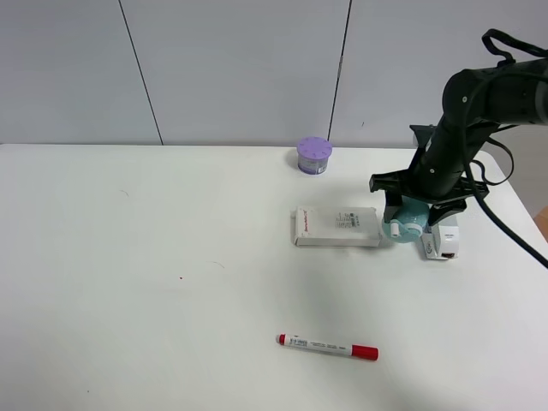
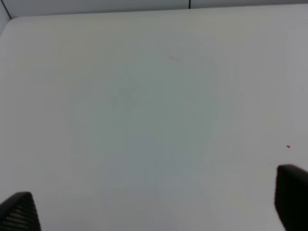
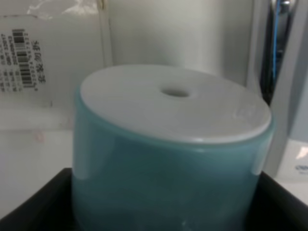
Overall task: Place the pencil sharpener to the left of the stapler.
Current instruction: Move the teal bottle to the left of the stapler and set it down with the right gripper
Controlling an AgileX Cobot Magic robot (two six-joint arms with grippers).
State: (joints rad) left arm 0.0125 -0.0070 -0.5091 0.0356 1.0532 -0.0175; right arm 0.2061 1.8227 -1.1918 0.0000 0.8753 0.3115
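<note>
The teal pencil sharpener is held above the table between the flat white box and the stapler, its white crank facing the front. It fills the right wrist view as a teal cylinder with a white end face. My right gripper holds it from above, and its black fingers hug both sides of the body. The light grey and white stapler lies right beside the sharpener. My left gripper is open over bare table and is out of the exterior high view.
A flat white rectangular box with a barcode label lies just left of the sharpener. A purple round container stands at the back. A red-capped marker lies near the table's front. The table's right edge is near the stapler.
</note>
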